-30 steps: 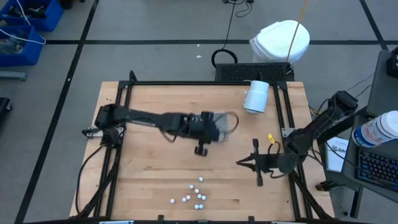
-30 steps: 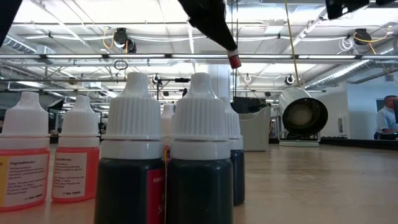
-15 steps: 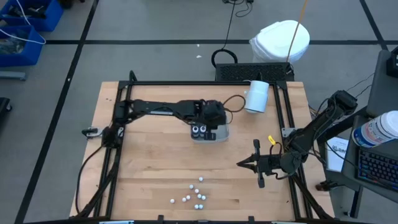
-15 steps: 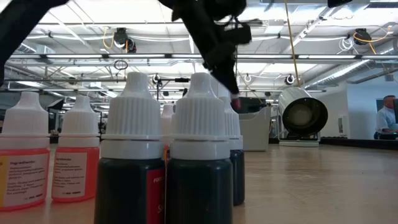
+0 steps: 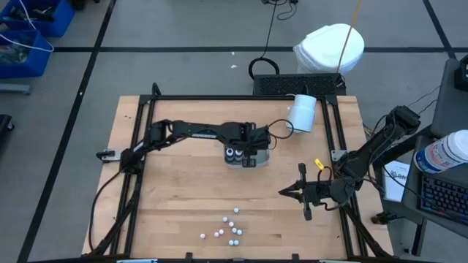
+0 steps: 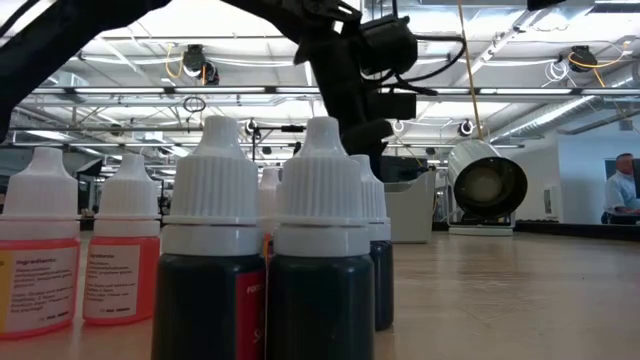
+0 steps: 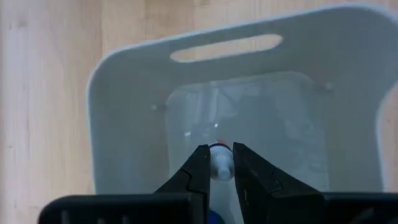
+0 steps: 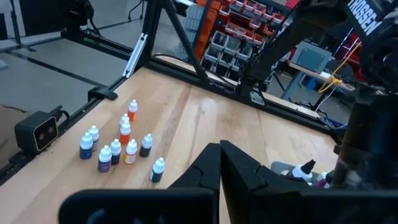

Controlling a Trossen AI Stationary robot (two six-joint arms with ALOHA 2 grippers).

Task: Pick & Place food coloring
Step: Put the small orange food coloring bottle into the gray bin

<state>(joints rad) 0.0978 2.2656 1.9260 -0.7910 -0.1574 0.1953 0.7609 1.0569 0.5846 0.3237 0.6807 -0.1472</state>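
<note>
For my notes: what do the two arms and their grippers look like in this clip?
Both arms are dark, jointed tubes. The left gripper has two slim black fingers tapering to points, with a black cable looping off its wrist. The right gripper has the same black wedge fingers, with a yellow tag nearby; the left arm shows white "TROSSEN" lettering.

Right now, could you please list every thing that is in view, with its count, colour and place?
Bottles: about nine, white caps, dark or orange bodies, standing grouped near the table's front edge.
Held bottle: one, white cap, between the left end effector's fingers over the tray.
Tray: one, grey, table centre.
Cylinder: one, white, lying at the table's back right.
Table: one, light wood.
Person: one, far in the room.
Left end effector: dark, over the tray.
Right end effector: dark, shut, waiting front right.
</note>
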